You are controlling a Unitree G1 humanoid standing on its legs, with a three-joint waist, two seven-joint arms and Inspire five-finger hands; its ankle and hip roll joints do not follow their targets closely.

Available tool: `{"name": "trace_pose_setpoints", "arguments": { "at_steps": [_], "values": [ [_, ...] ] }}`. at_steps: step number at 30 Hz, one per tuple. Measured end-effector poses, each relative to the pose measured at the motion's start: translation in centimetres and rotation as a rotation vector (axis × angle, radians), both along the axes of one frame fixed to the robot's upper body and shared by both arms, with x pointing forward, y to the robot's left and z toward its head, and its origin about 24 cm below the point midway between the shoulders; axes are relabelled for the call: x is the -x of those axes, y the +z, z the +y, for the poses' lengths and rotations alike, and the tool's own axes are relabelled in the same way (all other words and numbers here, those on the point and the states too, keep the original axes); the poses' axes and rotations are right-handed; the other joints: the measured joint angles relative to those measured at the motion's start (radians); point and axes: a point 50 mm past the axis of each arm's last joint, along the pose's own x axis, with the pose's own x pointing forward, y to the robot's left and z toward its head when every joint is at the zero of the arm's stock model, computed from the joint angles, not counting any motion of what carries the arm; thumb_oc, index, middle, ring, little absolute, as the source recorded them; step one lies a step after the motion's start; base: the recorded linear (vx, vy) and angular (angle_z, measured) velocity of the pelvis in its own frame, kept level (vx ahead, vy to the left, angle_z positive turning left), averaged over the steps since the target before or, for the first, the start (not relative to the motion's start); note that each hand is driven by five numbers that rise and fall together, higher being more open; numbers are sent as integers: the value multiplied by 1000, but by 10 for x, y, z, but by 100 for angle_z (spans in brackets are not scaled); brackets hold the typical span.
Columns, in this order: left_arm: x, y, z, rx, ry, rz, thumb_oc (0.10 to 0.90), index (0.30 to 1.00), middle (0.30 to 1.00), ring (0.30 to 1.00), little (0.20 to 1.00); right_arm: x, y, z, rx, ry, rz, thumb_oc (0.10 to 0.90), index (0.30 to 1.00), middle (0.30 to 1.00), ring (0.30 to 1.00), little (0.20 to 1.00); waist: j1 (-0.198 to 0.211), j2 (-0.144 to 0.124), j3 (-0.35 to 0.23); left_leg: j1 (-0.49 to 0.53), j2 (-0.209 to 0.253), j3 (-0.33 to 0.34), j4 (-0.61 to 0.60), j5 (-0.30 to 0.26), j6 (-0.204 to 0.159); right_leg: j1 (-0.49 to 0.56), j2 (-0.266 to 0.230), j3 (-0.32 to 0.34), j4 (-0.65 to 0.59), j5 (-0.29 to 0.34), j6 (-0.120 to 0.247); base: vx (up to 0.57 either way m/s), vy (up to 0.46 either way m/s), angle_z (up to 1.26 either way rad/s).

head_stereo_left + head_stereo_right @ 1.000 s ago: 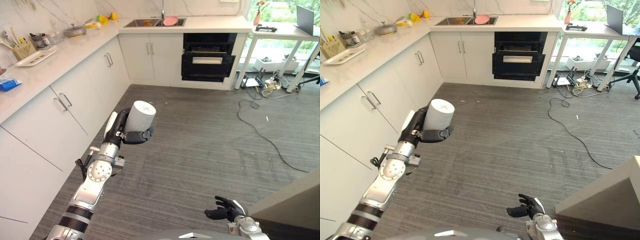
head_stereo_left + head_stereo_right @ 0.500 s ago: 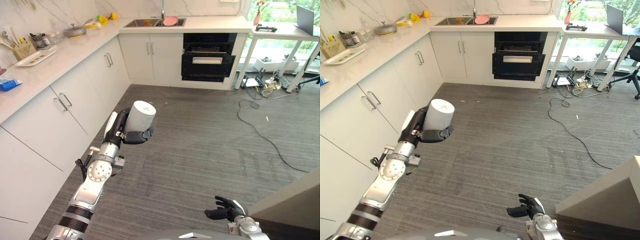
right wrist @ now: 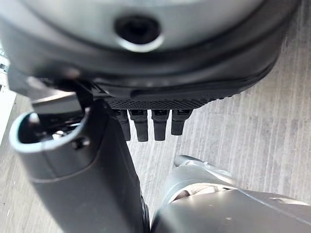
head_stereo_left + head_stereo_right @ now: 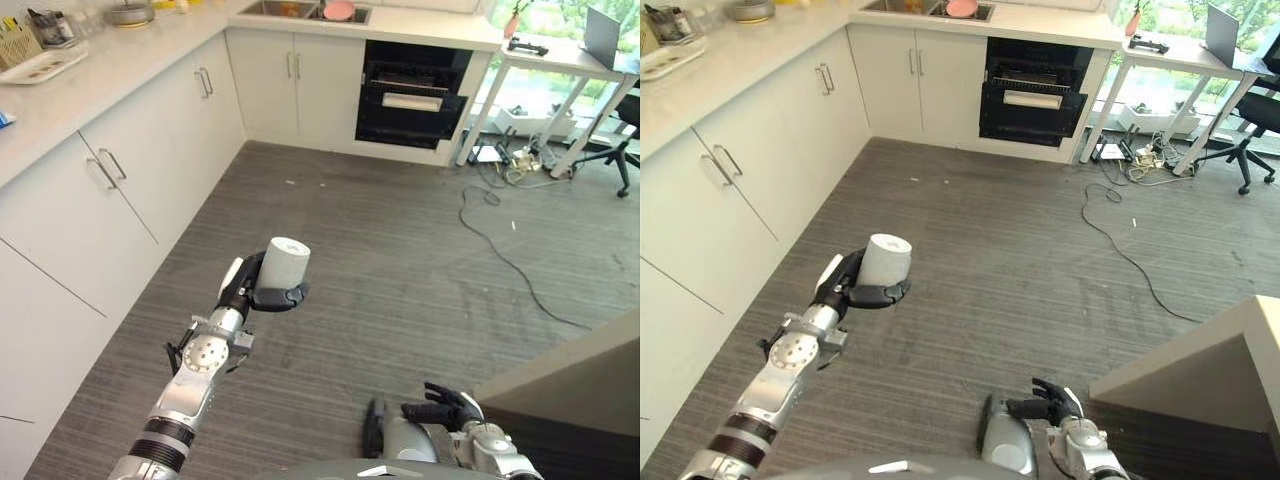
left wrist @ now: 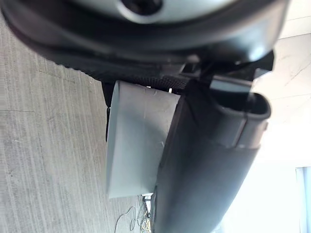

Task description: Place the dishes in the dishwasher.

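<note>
Left hand (image 4: 258, 288) has its fingers and thumb wrapped round a white cup (image 4: 280, 266), held over bare grey floor (image 4: 400, 250). The open dishwasher (image 4: 412, 100) sits well beyond the fingertips. Right hand (image 4: 440, 410) hangs low, fingers loosely spread, empty.

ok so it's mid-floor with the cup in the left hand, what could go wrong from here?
1. The white cup is held from one side by the left hand, high above bare floor; a slip while walking would likely drop it.
2. A loose cable snakes across the floor to the right of the open dishwasher: trip or snag risk.
3. The right hand hangs low and free, so it offers no support.
</note>
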Motion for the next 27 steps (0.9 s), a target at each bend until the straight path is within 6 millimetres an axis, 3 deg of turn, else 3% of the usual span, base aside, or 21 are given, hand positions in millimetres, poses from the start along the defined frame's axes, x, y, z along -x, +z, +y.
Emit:
{"name": "trace_pose_setpoints", "arguments": {
  "at_steps": [2,3,4,6,7,8,10,11,12,13,14,15,16,17,19,20,21,22,24,26,27],
  "values": [
    [-2,1,1,-4,10,-4,400,300,300,300,300,-2,2,4,-6,1,-21,800,900,900,900,900,-35,4,1,-2,-1,-41,7,-13,5,8,1,3,-181,31,18,533,-47,50],
    [-2,0,1,-2,16,-1,400,300,300,300,300,-2,2,4,-7,0,-22,800,900,900,900,900,-39,9,3,12,0,-48,6,-27,5,-1,3,3,-202,51,16,588,-53,26],
    [-1,-4,2,-5,25,14,400,300,300,300,300,-1,2,6,-9,-5,-21,800,900,900,900,900,-40,14,0,34,2,-47,14,-65,-17,-2,7,-38,-224,60,17,629,-71,7],
    [2,-9,4,-7,32,34,400,300,300,300,300,2,1,6,-10,-6,-19,800,900,900,900,900,-48,21,-12,76,9,-49,18,-106,-25,0,18,-92,-212,65,16,670,-110,16],
    [4,-13,-1,14,37,46,400,300,300,300,300,7,1,2,-3,-11,-13,800,900,900,900,900,-71,44,-31,102,40,-75,28,-146,-54,12,42,-86,-162,111,-46,699,-162,65],
    [7,-18,-7,39,38,60,400,300,300,300,300,10,2,-2,5,-12,-14,800,900,900,900,900,-96,93,-53,114,98,-99,58,-160,-93,24,87,-73,-118,137,-87,674,-211,77],
    [6,-18,-10,45,28,62,400,300,300,300,300,8,2,1,-2,-4,-11,800,900,900,900,900,-94,85,-53,93,131,-87,216,-164,-150,76,112,-58,-98,166,-186,595,-257,28],
    [7,-19,-10,46,30,65,400,300,300,300,300,3,4,-1,7,3,-26,800,900,900,900,900,-76,88,-57,58,154,-88,371,-114,-218,126,143,-63,-83,99,-192,372,-197,-7],
    [7,-19,-10,46,30,65,400,300,300,300,300,3,4,-1,7,3,-26,800,900,900,900,900,-76,88,-57,58,154,-88,371,-114,-218,126,143,-63,-83,99,-192,508,-323,-34],
    [5,-13,-6,34,34,43,400,300,300,300,300,-3,7,-5,21,8,-50,800,900,900,900,900,-55,62,-59,-111,182,-102,749,85,-276,179,155,-41,-78,42,-209,429,-265,-26],
    [1,-10,-6,31,29,29,400,300,300,300,300,-8,11,-6,32,8,-78,800,900,900,900,900,-40,41,-53,-210,185,-119,903,275,-278,213,159,-38,-102,11,-221,621,-266,-28],
    [-7,1,-9,28,13,-15,400,300,300,300,300,-13,13,-8,48,-2,-86,800,900,900,900,900,-10,18,-38,-366,227,-60,1098,225,-231,262,169,-31,-147,2,-235,524,-19,-38],
    [-7,6,-4,12,12,-34,400,300,300,300,300,-20,15,-3,51,-9,-100,800,900,900,900,900,30,-34,-11,-445,226,12,1096,119,-181,323,157,-2,-184,1,-226,592,79,-42],
    [-6,6,-1,-3,10,-28,400,300,300,300,300,-24,16,-2,51,-10,-114,800,900,900,900,900,33,-50,-5,-494,218,26,1061,94,-168,365,156,-1,-213,-7,-218,572,128,-42],
    [0,2,6,-14,22,-9,400,300,300,300,300,-26,18,0,50,-8,-134,800,900,900,900,900,47,-66,-10,-574,201,52,859,47,-126,446,156,5,-261,-48,-209,569,175,-27],
    [3,-1,9,-21,30,4,400,300,300,300,300,-25,19,-2,55,-3,-141,800,900,900,900,900,70,-68,-10,-567,198,77,599,63,-120,491,160,27,-288,-61,-185,389,149,-40],
    [3,-1,9,-21,30,4,400,300,300,300,300,-25,19,-2,55,-3,-141,800,900,900,900,900,70,-68,-10,-567,198,77,599,63,-120,491,160,27,-288,-61,-185,544,244,-49],
    [7,-4,11,-22,38,18,400,300,300,300,300,-23,18,-3,63,12,-129,800,900,900,900,900,88,-40,-13,-593,199,61,260,132,-132,587,173,32,-326,-96,-138,642,235,-33],
    [12,-9,13,-20,52,36,400,300,300,300,300,-21,15,-1,67,29,-115,800,900,900,900,900,127,-39,-18,-578,204,-29,19,143,-145,618,152,78,-327,-144,-100,698,248,-72],
    [15,-13,15,-21,62,57,400,300,300,300,300,-14,10,1,69,43,-77,800,900,900,900,900,133,-43,-16,-569,217,-13,38,78,-141,705,132,91,-324,-206,-54,400,192,-32],
    [18,-15,20,-38,72,74,400,300,300,300,300,-6,4,10,53,47,-45,800,900,900,900,900,111,-79,-15,-566,194,3,114,182,-121,765,88,77,-302,-226,-31,558,326,-2]
  ]
}}
